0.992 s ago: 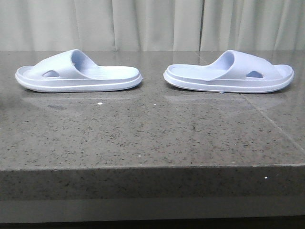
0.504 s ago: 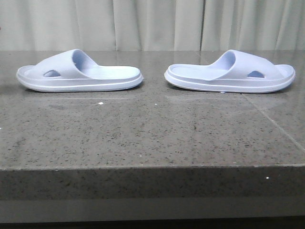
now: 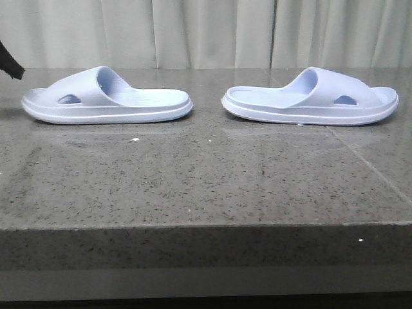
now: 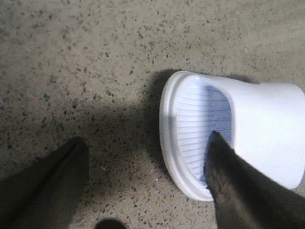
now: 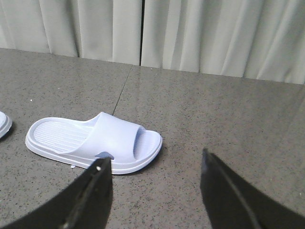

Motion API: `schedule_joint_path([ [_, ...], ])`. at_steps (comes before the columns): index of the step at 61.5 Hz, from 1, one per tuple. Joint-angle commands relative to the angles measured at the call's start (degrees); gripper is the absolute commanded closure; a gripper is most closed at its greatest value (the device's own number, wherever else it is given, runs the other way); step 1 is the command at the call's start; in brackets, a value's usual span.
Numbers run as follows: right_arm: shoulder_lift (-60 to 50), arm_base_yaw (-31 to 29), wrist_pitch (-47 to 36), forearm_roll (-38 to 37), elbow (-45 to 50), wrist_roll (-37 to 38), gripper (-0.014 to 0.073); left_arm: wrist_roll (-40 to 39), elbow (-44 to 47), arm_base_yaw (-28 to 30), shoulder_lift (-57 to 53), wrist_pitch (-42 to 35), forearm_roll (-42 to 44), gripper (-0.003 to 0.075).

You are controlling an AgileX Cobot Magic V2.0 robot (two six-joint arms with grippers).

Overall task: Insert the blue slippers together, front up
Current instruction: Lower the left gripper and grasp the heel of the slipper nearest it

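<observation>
Resting spot: both blue slippers lie soles-down on the dark speckled stone counter (image 3: 206, 187), well apart, side-on to the front camera.
Left slipper: the left slipper (image 3: 106, 98) sits at about 10 o'clock in the front view, its strap toward the outer end and its open ribbed footbed pointing inward at 3 o'clock.
Right slipper: the right slipper (image 3: 310, 98) sits at about 2 o'clock, mirrored — strap toward the outer end, footbed pointing inward at 9 o'clock.
Gap: bare counter lies between the two inner ends; they do not touch.
Strap holes: one oval side hole shows on each strap facing the camera.
Left gripper: the left gripper (image 4: 145, 174) is spread wide over one end of the left slipper — one dark finger is in front of the ribbed footbed, the other over bare counter beside the rim. It grips nothing. Whether the finger touches the footbed I cannot tell.
Left arm in front view: only a dark tip shows at the 9 o'clock edge, above the slipper's outer end.
Right gripper: the right gripper (image 5: 155, 179) has its fingers parted with nothing between them, hanging near the right slipper and clear of it.
Backdrop: pale pleated curtain (image 3: 212, 32) behind the counter, at 12 o'clock.
</observation>
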Motion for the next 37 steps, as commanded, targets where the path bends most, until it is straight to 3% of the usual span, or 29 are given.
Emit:
schedule_joint_path([
  [1,0.7,0.1,-4.1,-0.7,-2.1,-0.1,0.0148,0.2,-1.9,0.1,-1.8,0.7,-3.3,0.0273],
  [37,0.7,0.1,-4.0,-0.7,-2.1,-0.1,0.0148,2.4,-1.9,-2.7,1.2,1.3,-7.1,0.0291],
])
